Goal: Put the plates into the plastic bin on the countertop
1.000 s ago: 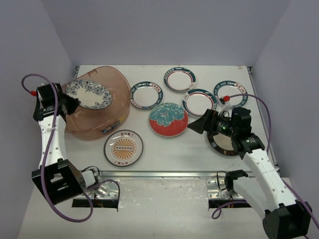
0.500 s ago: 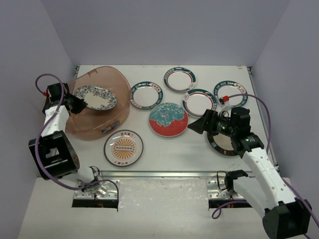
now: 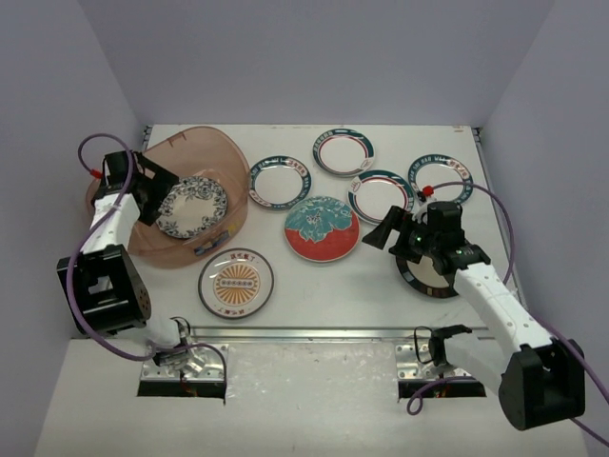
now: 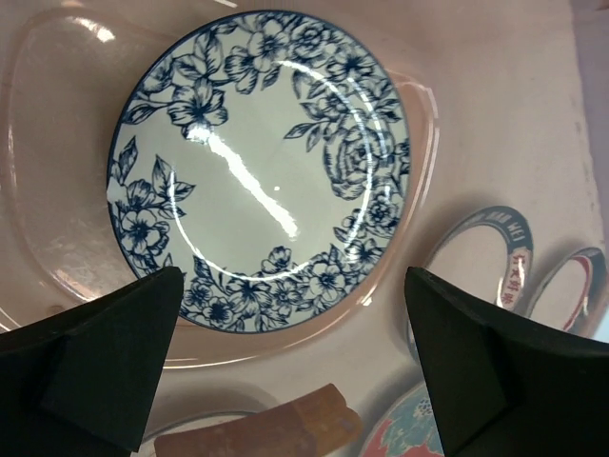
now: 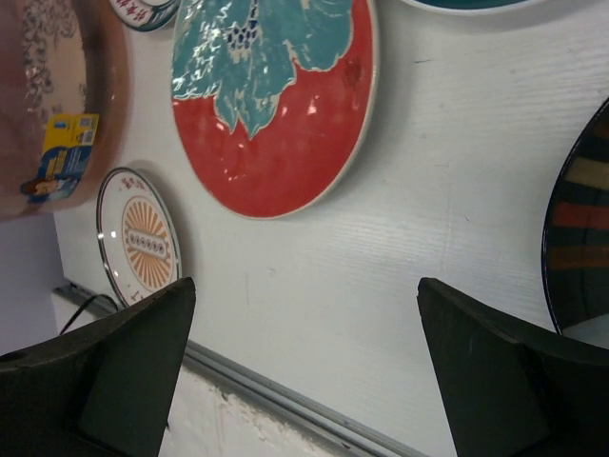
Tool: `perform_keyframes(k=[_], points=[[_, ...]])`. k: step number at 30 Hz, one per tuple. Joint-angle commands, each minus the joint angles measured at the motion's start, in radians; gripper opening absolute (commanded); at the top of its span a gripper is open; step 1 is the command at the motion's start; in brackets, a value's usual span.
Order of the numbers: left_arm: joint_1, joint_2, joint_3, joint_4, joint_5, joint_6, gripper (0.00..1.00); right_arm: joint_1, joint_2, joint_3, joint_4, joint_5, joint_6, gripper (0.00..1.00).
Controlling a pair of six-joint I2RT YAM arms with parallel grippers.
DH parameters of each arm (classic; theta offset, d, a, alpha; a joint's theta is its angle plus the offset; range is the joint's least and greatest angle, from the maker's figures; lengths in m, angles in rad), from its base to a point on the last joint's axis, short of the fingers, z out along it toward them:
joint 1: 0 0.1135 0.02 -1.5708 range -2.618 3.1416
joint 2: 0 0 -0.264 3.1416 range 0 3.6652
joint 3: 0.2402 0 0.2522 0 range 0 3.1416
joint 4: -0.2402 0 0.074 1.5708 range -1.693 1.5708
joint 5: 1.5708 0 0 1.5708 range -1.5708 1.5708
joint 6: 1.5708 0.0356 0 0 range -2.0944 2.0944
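**Plate position.** The blue-white plate (image 4: pixel 262 171) lies inside the plastic bin (image 3: pixel 166 251), which stands at the far-left corner of the counter (image 3: pixel 333 286). The plate appears to rest flat on the bin floor, though neither view settles its tilt.

**Left arm.** The left fingers (image 4: pixel 95 381) are spread wide over the bin and hold nothing. The left wrist view shows both fingers clear of the plate, one at each lower corner of the frame, with the full plate face visible between them. The top view shows only that the arm reaches in over the left rim of the bin.

**Right arm.** The right fingers (image 5: pixel 514 381) are also spread wide and empty, above bare counter towards the right edge. The top view places them between the floral plate (image 3: pixel 322 228) and the dark-rimmed plate (image 3: pixel 417 274), and the arm covers part of the latter. The right wrist view shows only a striped sliver of that plate at its right border.

**Remaining plates.** Seven plates lie on the counter outside the bin.
- Four small white plates (image 3: pixel 279 182) (image 3: pixel 343 151) (image 3: pixel 380 196) (image 3: pixel 440 176) lie towards the far edge, from the centre to the right corner.
- The floral plate sits at the centre.
- The orange-centred plate (image 3: pixel 236 282) lies just in front of the bin, near the metal rail (image 3: pixel 314 333) on the near edge.

Only the right wrist view resolves the yellow and blue print of the label (image 5: pixel 62 152) on the bin wall.
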Motion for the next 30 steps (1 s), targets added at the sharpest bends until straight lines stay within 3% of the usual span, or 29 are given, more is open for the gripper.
perform_keyframes(k=[1, 4, 7, 13, 20, 22, 24, 25, 27, 30], points=[[-0.004, -0.125, 0.091, -0.076, -0.059, 0.047, 1.00, 0.000, 0.071, -0.031, 0.201, 0.020, 0.091, 0.99], [-0.006, -0.246, 0.075, -0.065, -0.012, 0.094, 1.00, 0.007, 0.169, 0.002, 0.248, 0.003, 0.093, 0.98], [-0.023, -0.419, -0.015, 0.031, 0.132, 0.156, 1.00, 0.012, 0.315, 0.022, 0.343, -0.029, 0.076, 0.94], [-0.054, -0.613, -0.183, 0.045, 0.162, 0.233, 1.00, 0.036, 0.558, 0.040, 0.516, -0.076, 0.082, 0.85], [-0.054, -0.675, -0.256, 0.030, 0.166, 0.311, 1.00, 0.036, 0.778, 0.011, 0.769, -0.121, 0.179, 0.42], [-0.062, -0.699, -0.282, 0.052, 0.202, 0.318, 1.00, 0.036, 0.833, -0.014, 0.836, -0.125, 0.221, 0.24], [-0.083, -0.713, -0.301, 0.066, 0.236, 0.330, 1.00, 0.036, 0.841, -0.055, 0.912, -0.118, 0.249, 0.14], [-0.127, -0.709, -0.312, 0.091, 0.258, 0.338, 1.00, 0.036, 0.825, -0.094, 0.974, -0.125, 0.263, 0.02], [-0.185, -0.685, -0.312, 0.103, 0.246, 0.364, 1.00, 0.036, 0.776, -0.137, 1.022, -0.137, 0.281, 0.00], [-0.224, -0.649, -0.290, 0.105, 0.350, 0.377, 1.00, 0.036, 0.579, -0.190, 1.002, -0.165, 0.291, 0.00]])
